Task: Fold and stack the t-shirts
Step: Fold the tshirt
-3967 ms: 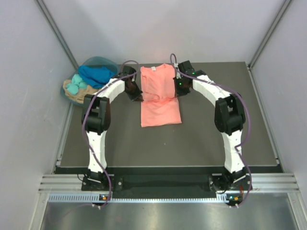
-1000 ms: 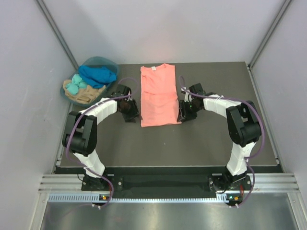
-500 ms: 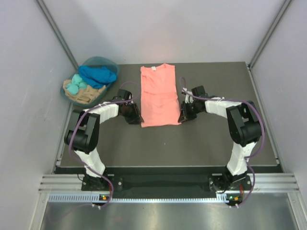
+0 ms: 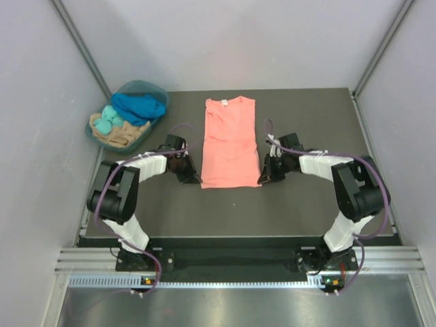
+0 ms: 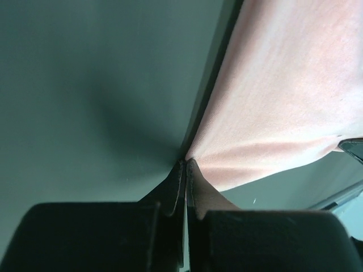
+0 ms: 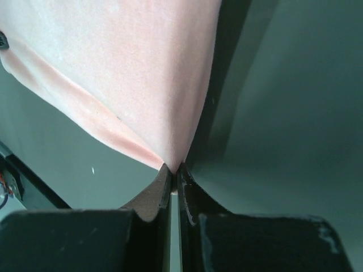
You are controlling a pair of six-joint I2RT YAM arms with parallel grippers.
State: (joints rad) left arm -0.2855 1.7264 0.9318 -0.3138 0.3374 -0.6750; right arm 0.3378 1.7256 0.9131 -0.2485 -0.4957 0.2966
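A salmon-pink t-shirt [image 4: 230, 141] lies as a long narrow strip on the dark table, neck end at the far side. My left gripper [image 4: 194, 178] is shut on the shirt's near left corner [image 5: 195, 157], low at the table. My right gripper [image 4: 266, 178] is shut on the near right corner [image 6: 170, 161]. In both wrist views the cloth fans out taut from the closed fingertips. More shirts, blue [image 4: 139, 105], teal and tan, sit in a basket at the far left.
The basket [image 4: 102, 136] stands on the table's far left corner. Grey walls close in the left, right and back sides. The table's dark surface [image 4: 231, 211] stretches in front of the shirt to the near edge.
Both grippers moved from partway down the shirt's sides to the near corners and shut on them. The shirt has slid slightly toward the near side and right.
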